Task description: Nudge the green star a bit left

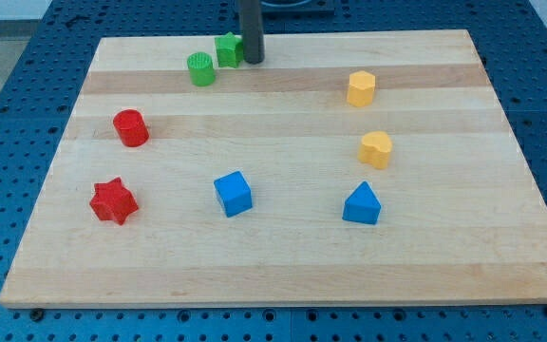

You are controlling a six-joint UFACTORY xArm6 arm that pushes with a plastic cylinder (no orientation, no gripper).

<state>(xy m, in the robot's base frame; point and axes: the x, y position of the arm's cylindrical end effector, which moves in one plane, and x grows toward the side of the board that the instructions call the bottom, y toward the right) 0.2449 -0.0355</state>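
Camera view, the only one given, looks down on a pale wooden board [283, 275] lying on a blue perforated table [8, 57]. Near the view's top, left of centre, sits the green star [227, 49]. The dark rod comes down from the top edge, and my tip [252, 61] stands just beside the star on its right, so close that the two seem to touch, though I cannot tell for sure. The rod carries no fingers, so there is no grip to report: it holds nothing.

Just left of the star and a little lower stands the green cylinder [200, 69], close to it but apart.

On the view's left, a red cylinder [131, 127] stands near the middle height, and a red star [113, 200] lies below it.

Toward the bottom centre, a blue cube [233, 193] sits, with a blue triangular block [362, 204] to its right.

On the view's right, a yellow hexagonal block [361, 88] stands above a yellow heart-like block [376, 149], the two well apart.
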